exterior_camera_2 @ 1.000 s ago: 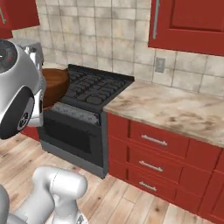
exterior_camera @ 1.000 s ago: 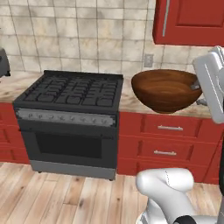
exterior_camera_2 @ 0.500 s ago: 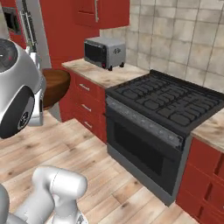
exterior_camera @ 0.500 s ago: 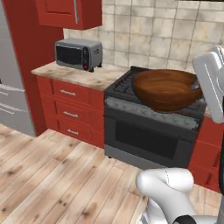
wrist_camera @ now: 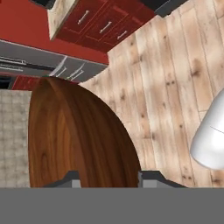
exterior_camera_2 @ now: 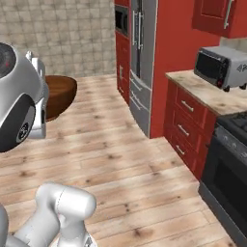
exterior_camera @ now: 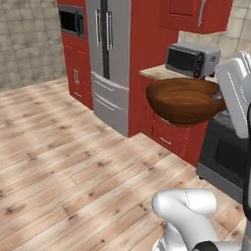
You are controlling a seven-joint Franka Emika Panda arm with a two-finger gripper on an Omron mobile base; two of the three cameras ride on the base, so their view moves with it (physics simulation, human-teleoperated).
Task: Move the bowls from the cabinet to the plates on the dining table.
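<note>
The dark glossy brown bowl [exterior_camera: 184, 100] hangs in the air in front of my arm, held by its rim on its right side. In the right base view the brown bowl [exterior_camera_2: 60, 94] pokes out from behind my arm, above the wooden floor. In the hand view my gripper [wrist_camera: 107, 177] is shut on the brown bowl [wrist_camera: 74, 135], whose wall runs up between the two fingertips. The marbled bowl, the plates and the dining table are out of view.
A steel fridge [exterior_camera: 105, 54] stands between red panels, with a built-in oven [exterior_camera: 73, 19] to its left. A toaster oven [exterior_camera_2: 222, 65] sits on the counter above red drawers [exterior_camera_2: 185, 123]. A dark stove [exterior_camera_2: 231, 164] is at the right. Wooden floor [exterior_camera: 73, 162] lies open to the left.
The whole picture has swept sideways, so the camera has turned left: stove and counter slid right, and the fridge and open floor came in. The bowl stays in the gripper.
</note>
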